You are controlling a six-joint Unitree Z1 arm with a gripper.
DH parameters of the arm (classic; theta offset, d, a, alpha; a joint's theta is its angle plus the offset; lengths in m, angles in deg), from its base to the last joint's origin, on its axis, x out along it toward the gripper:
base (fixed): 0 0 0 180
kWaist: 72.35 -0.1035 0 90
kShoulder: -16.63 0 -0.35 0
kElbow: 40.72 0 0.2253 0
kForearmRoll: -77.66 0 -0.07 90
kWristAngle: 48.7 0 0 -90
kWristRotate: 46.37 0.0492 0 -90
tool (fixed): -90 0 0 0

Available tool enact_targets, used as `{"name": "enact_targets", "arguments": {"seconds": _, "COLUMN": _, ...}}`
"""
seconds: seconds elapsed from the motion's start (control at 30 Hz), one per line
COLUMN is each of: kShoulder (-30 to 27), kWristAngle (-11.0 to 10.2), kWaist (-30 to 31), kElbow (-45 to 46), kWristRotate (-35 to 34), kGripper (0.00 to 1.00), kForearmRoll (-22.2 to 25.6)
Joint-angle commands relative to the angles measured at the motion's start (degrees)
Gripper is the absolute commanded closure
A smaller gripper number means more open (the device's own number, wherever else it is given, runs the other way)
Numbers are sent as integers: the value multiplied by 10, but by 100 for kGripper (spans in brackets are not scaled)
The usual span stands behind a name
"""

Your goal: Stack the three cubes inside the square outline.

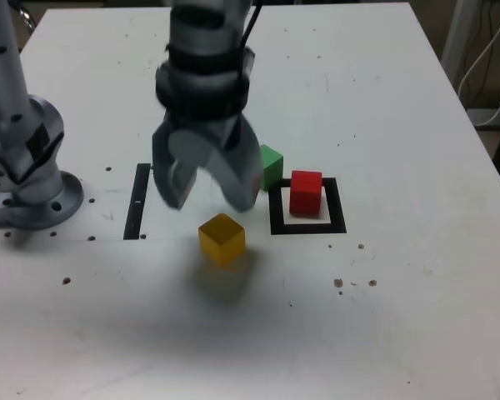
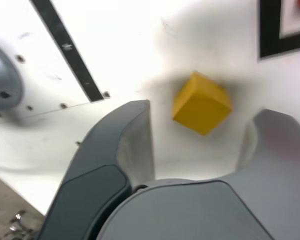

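Observation:
The yellow cube (image 1: 222,238) (image 2: 201,103) lies on the white table, turned at an angle, just in front of the gripper. My gripper (image 1: 207,198) (image 2: 202,127) hangs open above and slightly behind it, fingers spread, nothing held. The red cube (image 1: 306,192) sits inside the square outline (image 1: 308,226), whose corner also shows in the wrist view (image 2: 271,35). The green cube (image 1: 271,164) rests just outside the outline, at its far corner toward the exterior view's left, partly hidden by a finger.
A narrow black strip (image 1: 137,202) (image 2: 67,50) lies on the table toward the exterior view's left. The arm's base (image 1: 29,175) stands at the far left of that view. Small dark specks dot the table (image 1: 417,317).

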Motion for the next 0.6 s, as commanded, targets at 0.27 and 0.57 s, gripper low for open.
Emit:
{"name": "enact_targets", "arguments": {"seconds": 0.27, "kShoulder": 29, "kWristAngle": -5, "kWaist": 50, "kElbow": 66, "kWristRotate": -35, "kGripper": 0, "kForearmRoll": -98}}
{"name": "enact_targets", "arguments": {"seconds": 0.57, "kShoulder": 47, "kWristAngle": -9, "kWaist": 50, "kElbow": 95, "kWristRotate": -36, "kGripper": 1, "kForearmRoll": -138}}
